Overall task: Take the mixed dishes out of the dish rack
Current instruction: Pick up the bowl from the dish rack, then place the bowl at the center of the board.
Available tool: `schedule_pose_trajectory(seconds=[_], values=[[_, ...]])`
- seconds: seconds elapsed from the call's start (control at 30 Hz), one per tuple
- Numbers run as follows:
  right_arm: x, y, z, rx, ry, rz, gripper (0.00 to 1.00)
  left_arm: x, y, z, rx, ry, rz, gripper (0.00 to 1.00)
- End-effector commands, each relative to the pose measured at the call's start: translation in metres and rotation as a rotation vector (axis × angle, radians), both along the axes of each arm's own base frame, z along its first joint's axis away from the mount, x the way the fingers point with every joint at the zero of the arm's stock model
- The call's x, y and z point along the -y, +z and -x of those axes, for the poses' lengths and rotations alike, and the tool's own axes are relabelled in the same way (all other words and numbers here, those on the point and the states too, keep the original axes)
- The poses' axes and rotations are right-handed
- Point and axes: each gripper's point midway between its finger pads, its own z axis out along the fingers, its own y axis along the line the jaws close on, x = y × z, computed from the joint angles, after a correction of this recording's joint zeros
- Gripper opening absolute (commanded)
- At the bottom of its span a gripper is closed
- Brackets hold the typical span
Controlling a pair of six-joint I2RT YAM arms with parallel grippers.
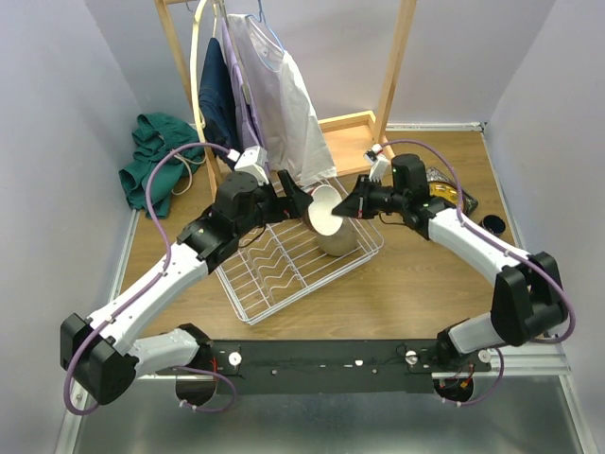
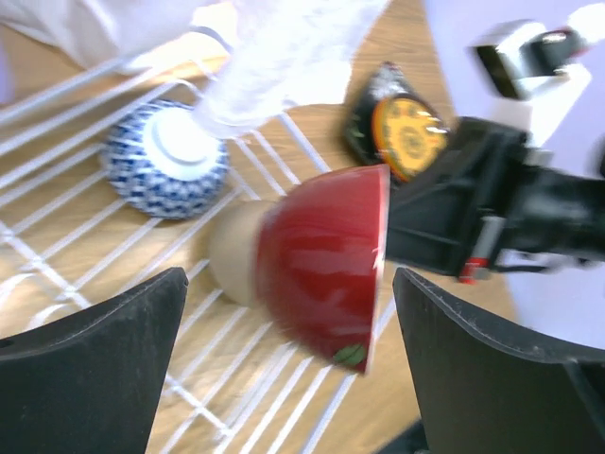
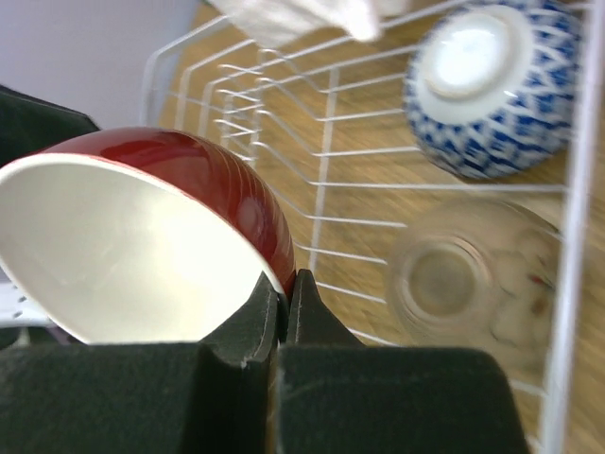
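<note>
Bases of both arms sit at the near edge of the table (image 1: 406, 284), and both arms reach inward toward the middle.

Dish rack (image 1: 274, 274): stands on the table between the arms, turned at an angle. Its near slots hold nothing.

Left gripper (image 1: 301, 199): over the far part of the rack, fingers spread wide, touching nothing. It sits just left of the red bowl (image 1: 324, 213).

Right gripper (image 1: 352, 206): fingers pressed together on the rim of the red bowl, pinching the wall from the right. The bowl is tipped on its side, white inside facing right and near, over the far right corner of the rack.

Tan bowl (image 1: 338, 241): in the rack directly beneath the red bowl. Contact between the two cannot be determined.

Blue-white bowl (image 2: 165, 161): upside down in the rack, foot ring up. The end of a hanging white garment is near it.

Yellow plate (image 1: 444, 192): rests on a black square plate (image 1: 463, 200) on the table, right of the rack, behind the right gripper.

Far side: a wooden clothes stand (image 1: 392, 66) carries hanging garments, and a green cloth (image 1: 151, 156) lies at the far left.
</note>
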Motion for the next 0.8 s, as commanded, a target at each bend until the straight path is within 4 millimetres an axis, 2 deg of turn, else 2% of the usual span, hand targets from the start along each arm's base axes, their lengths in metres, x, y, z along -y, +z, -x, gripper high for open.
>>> schedule_pose_trajectory(seconds=[0.0, 0.07, 0.23, 0.4, 0.43, 0.63, 0.73, 0.77], values=[[0.047, -0.005, 0.004, -0.040, -0.172, 0.246, 0.01, -0.033, 0.017, -0.010, 0.130, 0.084, -0.170, 0.99], [0.062, -0.002, 0.004, -0.049, -0.221, 0.298, 0.01, -0.043, 0.015, -0.013, 0.150, 0.115, -0.220, 0.99], [0.117, 0.001, 0.014, -0.087, -0.390, 0.444, 0.01, -0.057, 0.006, -0.018, 0.191, 0.134, -0.339, 0.99], [0.169, 0.006, 0.021, -0.140, -0.544, 0.556, 0.01, -0.058, -0.004, -0.022, 0.195, 0.116, -0.395, 0.99], [0.186, 0.006, 0.018, -0.150, -0.598, 0.576, 0.01, -0.057, -0.006, -0.022, 0.196, 0.111, -0.400, 0.99], [0.248, 0.005, 0.021, -0.221, -0.776, 0.631, 0.01, -0.054, -0.014, -0.024, 0.202, 0.073, -0.448, 0.99], [0.265, -0.011, 0.026, -0.288, -0.808, 0.663, 0.01, -0.052, -0.020, -0.024, 0.194, 0.059, -0.458, 0.99], [0.264, -0.016, 0.027, -0.305, -0.803, 0.662, 0.01, -0.051, -0.019, -0.025, 0.196, 0.052, -0.452, 0.99]])
